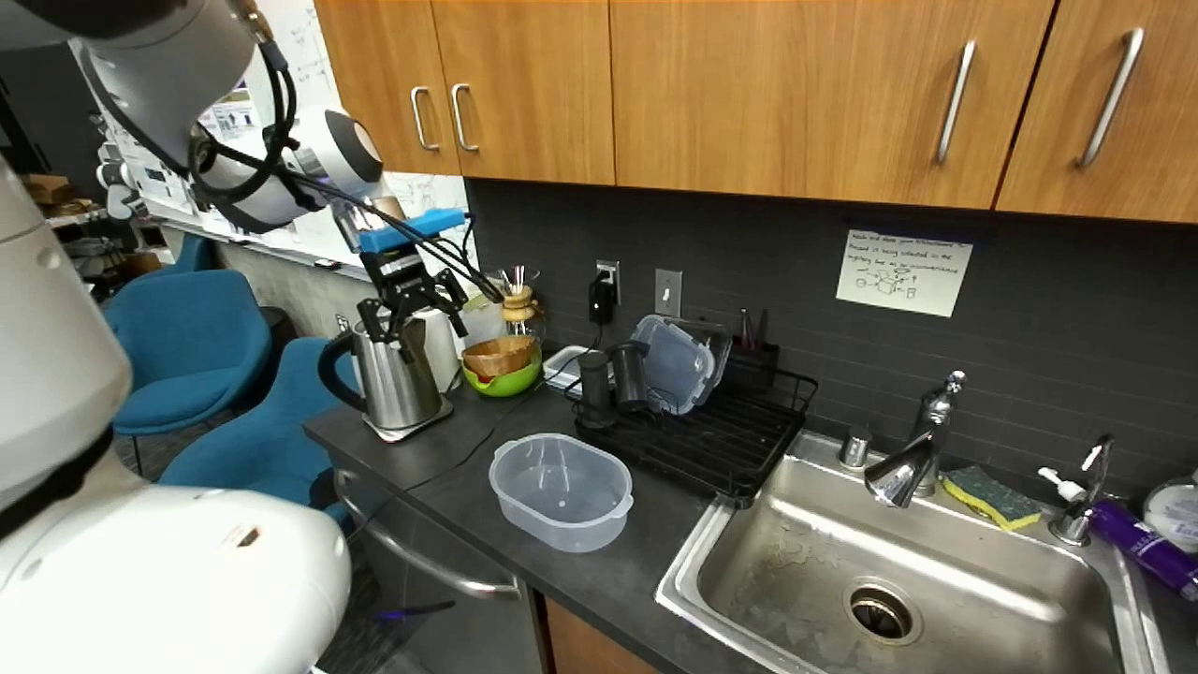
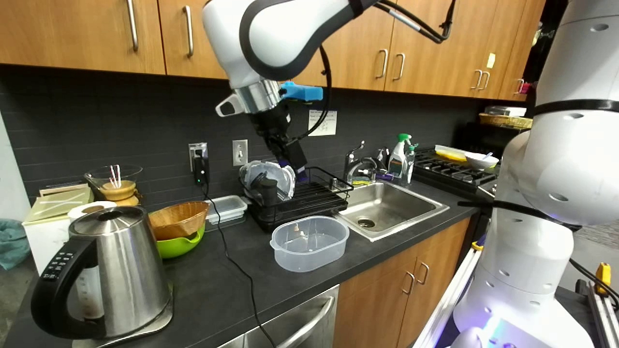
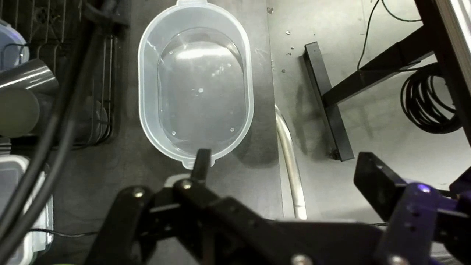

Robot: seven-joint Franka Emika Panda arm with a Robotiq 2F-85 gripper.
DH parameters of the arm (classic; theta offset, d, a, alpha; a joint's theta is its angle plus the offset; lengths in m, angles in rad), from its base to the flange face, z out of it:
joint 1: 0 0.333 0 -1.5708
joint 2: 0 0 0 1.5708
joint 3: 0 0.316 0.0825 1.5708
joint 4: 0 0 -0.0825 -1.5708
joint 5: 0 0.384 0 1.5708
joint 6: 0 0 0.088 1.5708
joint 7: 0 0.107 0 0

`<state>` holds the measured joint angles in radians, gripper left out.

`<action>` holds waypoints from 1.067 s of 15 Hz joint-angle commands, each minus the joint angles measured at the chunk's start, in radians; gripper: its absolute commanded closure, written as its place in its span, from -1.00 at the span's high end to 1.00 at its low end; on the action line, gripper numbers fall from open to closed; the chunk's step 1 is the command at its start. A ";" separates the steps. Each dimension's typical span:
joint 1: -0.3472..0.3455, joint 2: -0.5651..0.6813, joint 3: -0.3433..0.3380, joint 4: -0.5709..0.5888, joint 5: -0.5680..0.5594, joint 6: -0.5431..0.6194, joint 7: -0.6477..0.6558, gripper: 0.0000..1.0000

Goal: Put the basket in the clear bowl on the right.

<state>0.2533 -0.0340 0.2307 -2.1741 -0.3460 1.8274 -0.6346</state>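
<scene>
The tan-brown basket [image 1: 499, 357] [image 2: 179, 220] rests tilted inside the bright green bowl [image 1: 510, 382] [image 2: 175, 247] near the back of the counter. The clear bowl [image 1: 562, 491] [image 2: 309, 246] is a see-through oblong tub with nothing in it, standing on the counter toward the sink. From above, the wrist view shows the same clear bowl [image 3: 200, 88] beyond my fingers. My gripper [image 1: 415, 326] [image 3: 285, 156] hangs in the air above counter height, open, with nothing between its fingers. The basket is out of the wrist view.
A steel kettle [image 1: 398, 379] [image 2: 128, 275] stands at the counter's end near the basket. A black cord [image 2: 237, 263] crosses the counter between basket and clear bowl. The dish rack [image 1: 721, 435] and sink [image 1: 898, 562] lie beyond the bowl. A glass carafe [image 2: 116, 181] stands behind the kettle.
</scene>
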 commanded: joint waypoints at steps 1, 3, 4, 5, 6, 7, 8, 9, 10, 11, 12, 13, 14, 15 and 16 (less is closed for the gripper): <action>0.015 0.104 0.028 0.124 -0.042 -0.063 -0.021 1.00; 0.019 0.152 0.039 0.176 -0.058 -0.086 -0.012 1.00; 0.019 0.170 0.041 0.197 -0.063 -0.095 -0.008 1.00; 0.019 0.185 0.042 0.214 -0.066 -0.102 -0.004 1.00; 0.019 0.194 0.042 0.229 -0.069 -0.110 0.009 1.00; 0.018 0.198 0.042 0.238 -0.071 -0.116 0.015 1.00; 0.017 0.194 0.042 0.241 -0.065 -0.117 0.009 1.00; 0.016 0.194 0.042 0.247 -0.065 -0.118 0.010 1.00; 0.013 0.196 0.039 0.256 -0.059 -0.118 0.016 1.00; 0.011 0.202 0.036 0.269 -0.056 -0.128 0.026 1.00; 0.009 0.204 0.034 0.277 -0.049 -0.143 0.037 1.00; 0.009 0.195 0.034 0.275 -0.049 -0.155 0.046 1.00; 0.007 0.190 0.038 0.250 -0.045 -0.122 0.024 1.00; 0.006 0.190 0.037 0.255 -0.045 -0.131 0.029 1.00; 0.005 0.190 0.037 0.257 -0.045 -0.134 0.032 1.00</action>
<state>0.2598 0.1549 0.2653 -1.9199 -0.3915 1.6963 -0.6027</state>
